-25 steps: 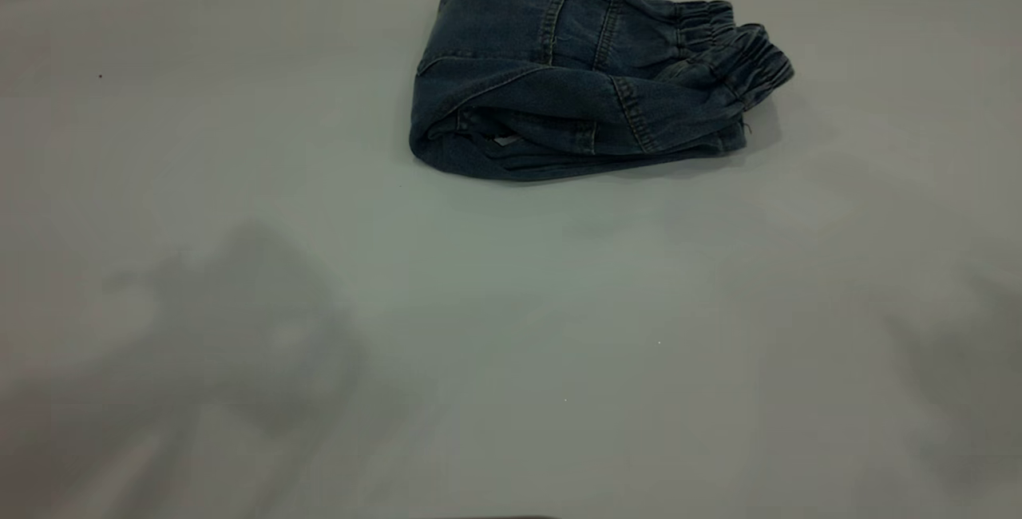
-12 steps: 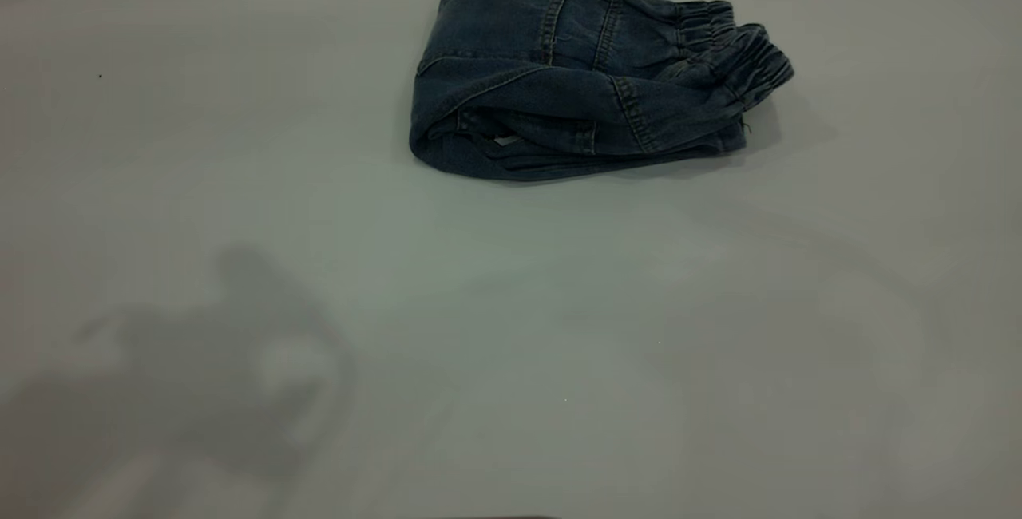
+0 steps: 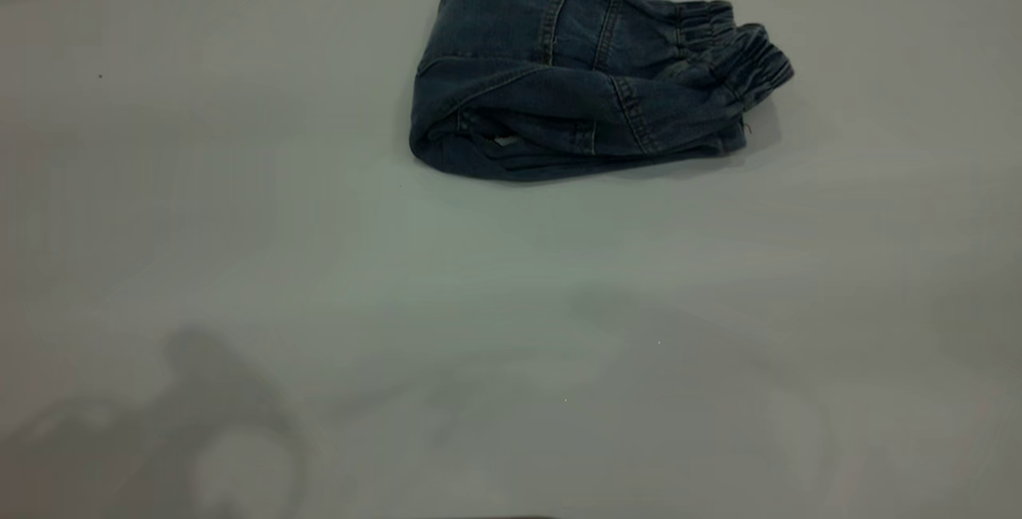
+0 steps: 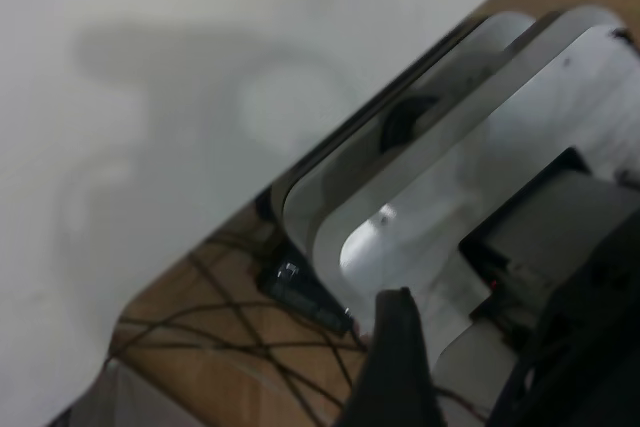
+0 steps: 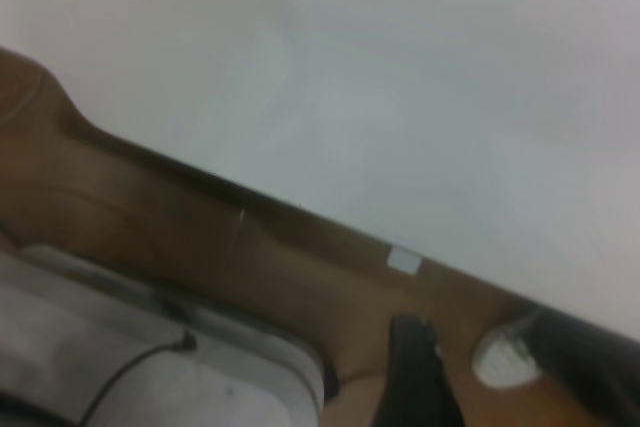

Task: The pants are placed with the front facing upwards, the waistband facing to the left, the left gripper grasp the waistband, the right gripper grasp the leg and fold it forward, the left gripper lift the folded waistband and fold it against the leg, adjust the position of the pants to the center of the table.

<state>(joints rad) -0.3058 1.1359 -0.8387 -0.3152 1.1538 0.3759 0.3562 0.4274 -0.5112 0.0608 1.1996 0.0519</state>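
Note:
The pants (image 3: 575,80) lie folded into a compact blue denim bundle at the far middle of the table (image 3: 479,303), a little right of centre. The crinkled waistband (image 3: 738,48) sits on top at the bundle's right end. Folded leg layers (image 3: 519,156) show along the near edge. Neither gripper appears in the exterior view; only a faint arm shadow (image 3: 215,431) falls at the near left. In the left wrist view my left gripper (image 4: 480,367) hangs open off the table's edge, over the rig base. My right gripper (image 5: 490,377) is likewise open beyond the table edge, holding nothing.
Beyond the table's near edge a wooden surface (image 4: 200,327) carries thin black cables and curved metal plates (image 4: 430,187). The right wrist view shows the same brown wood (image 5: 200,227), a pale base part (image 5: 150,367) and a small white tag (image 5: 404,260).
The arm shadows on the near part of the table have slid toward the near edge and shrunk. The pants have not moved.

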